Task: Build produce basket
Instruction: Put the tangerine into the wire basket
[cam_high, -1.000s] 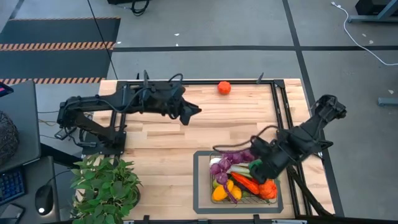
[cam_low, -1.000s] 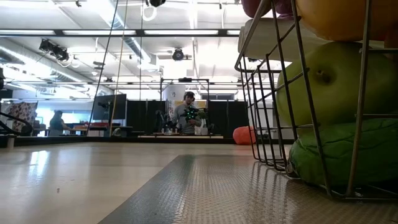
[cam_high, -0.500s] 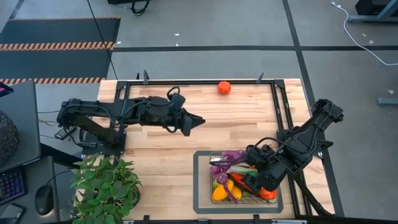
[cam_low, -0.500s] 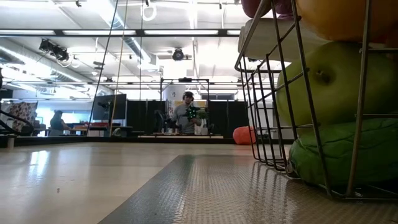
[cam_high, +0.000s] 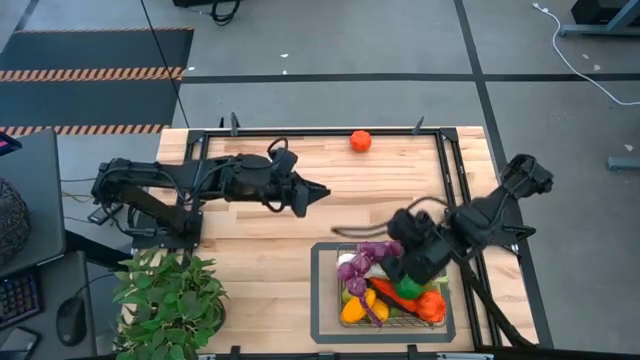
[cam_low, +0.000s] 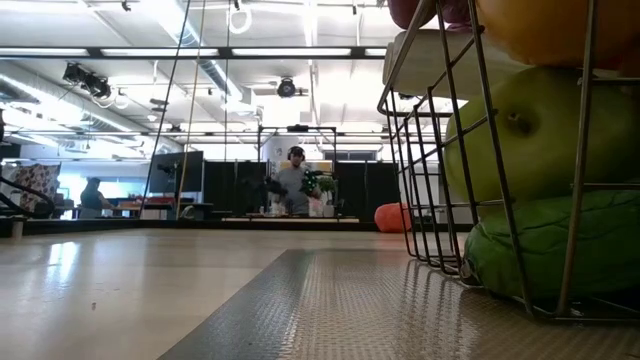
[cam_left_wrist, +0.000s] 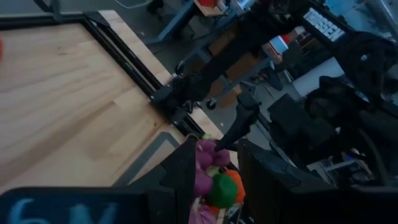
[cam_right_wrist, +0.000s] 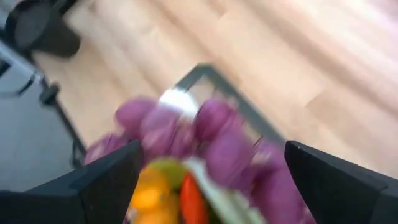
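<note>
Since the earlier picture the right gripper (cam_high: 400, 266) has shifted sideways over the produce (cam_high: 385, 288), fingers spread wide and empty. The left gripper (cam_high: 318, 191) hovers mid-table, its fingers a narrow gap apart, empty. The light wooden table (cam_high: 260, 240) has a black rail; a plant (cam_high: 170, 295) stands near-left, an orange tomato (cam_high: 360, 140) at the far edge. The dark wire basket (cam_high: 325, 295), near-right, is heaped with purple, green, orange and yellow produce.

Lighting: even, bright overhead; ceiling strip lights (cam_low: 150, 52) glare in low view. Right wrist view motion-blurred throughout; soft shadows on worktop (cam_high: 260, 240)
</note>
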